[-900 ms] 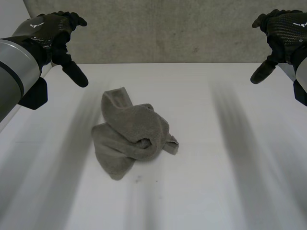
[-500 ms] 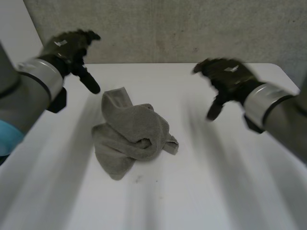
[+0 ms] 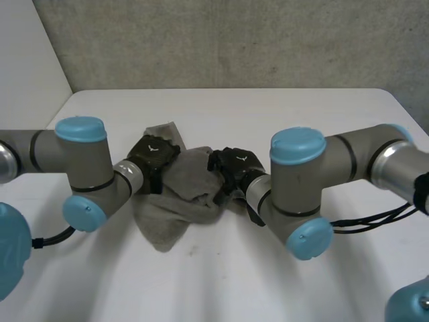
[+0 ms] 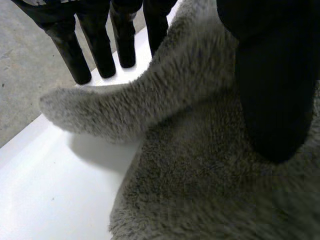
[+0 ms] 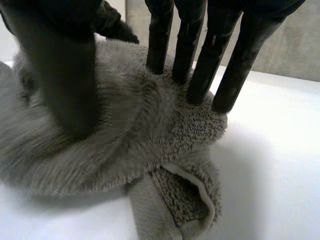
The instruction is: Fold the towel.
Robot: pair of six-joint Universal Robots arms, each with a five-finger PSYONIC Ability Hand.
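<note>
A crumpled grey towel (image 3: 179,201) lies in a heap at the middle of the white table (image 3: 335,114). My left hand (image 3: 153,155) is down on the heap's left side. In its wrist view the straight fingers (image 4: 95,50) stand behind a raised fold of the towel (image 4: 150,105) and the thumb (image 4: 275,90) rests on the cloth in front of it. My right hand (image 3: 234,168) is on the heap's right side. There the straight fingertips (image 5: 200,65) press into the towel's (image 5: 135,130) top and the thumb (image 5: 70,85) lies on the hump beside them.
Both forearms lie low over the table, the left arm (image 3: 80,161) coming in from the left and the right arm (image 3: 315,181) from the right. A grey wall (image 3: 234,40) runs behind the table's far edge. Bare white tabletop lies in front of the towel.
Both hands have come down from the air at the table's sides and inward onto the towel, left hand on its left side, right hand on its right. The towel's heap is slightly pressed.
</note>
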